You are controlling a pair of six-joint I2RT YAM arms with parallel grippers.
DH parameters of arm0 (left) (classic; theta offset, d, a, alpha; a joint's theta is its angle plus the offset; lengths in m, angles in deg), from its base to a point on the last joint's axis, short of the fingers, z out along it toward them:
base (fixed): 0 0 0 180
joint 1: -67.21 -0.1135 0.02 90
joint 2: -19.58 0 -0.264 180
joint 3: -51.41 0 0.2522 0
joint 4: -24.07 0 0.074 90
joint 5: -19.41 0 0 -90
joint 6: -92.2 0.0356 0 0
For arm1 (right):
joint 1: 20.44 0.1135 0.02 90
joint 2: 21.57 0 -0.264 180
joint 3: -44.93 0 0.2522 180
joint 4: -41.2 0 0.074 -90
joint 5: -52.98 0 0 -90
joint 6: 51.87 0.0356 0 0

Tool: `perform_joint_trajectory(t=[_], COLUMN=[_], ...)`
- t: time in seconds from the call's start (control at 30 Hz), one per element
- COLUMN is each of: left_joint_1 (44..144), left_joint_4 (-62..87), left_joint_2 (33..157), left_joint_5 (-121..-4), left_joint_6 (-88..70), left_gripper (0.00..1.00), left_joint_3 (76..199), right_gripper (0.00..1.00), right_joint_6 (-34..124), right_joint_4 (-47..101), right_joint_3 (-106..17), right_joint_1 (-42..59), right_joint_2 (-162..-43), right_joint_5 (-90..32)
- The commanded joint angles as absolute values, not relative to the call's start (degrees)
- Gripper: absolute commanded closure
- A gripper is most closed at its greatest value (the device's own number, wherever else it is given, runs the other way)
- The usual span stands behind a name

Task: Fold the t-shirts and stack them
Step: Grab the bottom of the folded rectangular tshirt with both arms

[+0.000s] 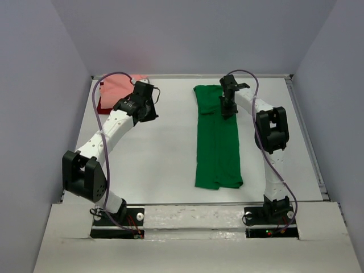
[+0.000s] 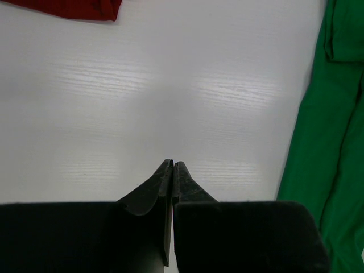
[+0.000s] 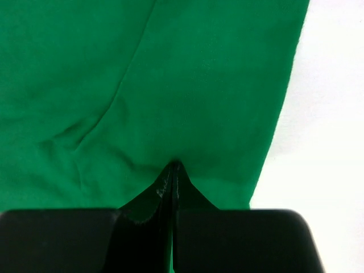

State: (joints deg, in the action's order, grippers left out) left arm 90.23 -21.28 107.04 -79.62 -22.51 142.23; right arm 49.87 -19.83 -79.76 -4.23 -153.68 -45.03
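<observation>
Green shirt (image 1: 218, 142) lay as a long, lengthwise-folded strip. Right gripper (image 3: 174, 165) was closed at its far end; actual pinch unclear. Left gripper (image 2: 172, 164) was closed and empty, left of it. Pink shirt (image 1: 119, 86) sat on dark red shirt (image 1: 99, 106), further left. Cloth probably light and floppy: best pinched at the end corners.

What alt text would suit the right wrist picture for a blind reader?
The right hand, shut, pinches a wrinkled bright green t-shirt that fills most of the view; bare white table shows at right.

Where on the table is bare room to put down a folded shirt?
Free: the wide middle between the pink t-shirt and the green t-shirt; a narrower strip right of the green one. Crowded: the far left corner.
</observation>
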Motion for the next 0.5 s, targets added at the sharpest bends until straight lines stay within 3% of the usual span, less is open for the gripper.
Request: perform_joint_trajectory(t=[0.0, 0.47], left_joint_1=[89.0, 88.3], left_joint_4=[-20.9, -20.5], left_joint_2=[103.7, 103.3], left_joint_5=[-76.8, -73.7], left_joint_6=[-20.8, -20.0], left_gripper=[0.86, 0.85], left_joint_3=[142.3, 141.7], right_gripper=[1.0, 1.0], right_joint_6=[49.7, 48.5], right_joint_4=[-18.2, -19.8], right_joint_3=[-75.3, -84.2], right_joint_1=[-4.2, 1.8], right_joint_2=[-149.6, -156.7], right_joint_5=[-42.8, -35.7])
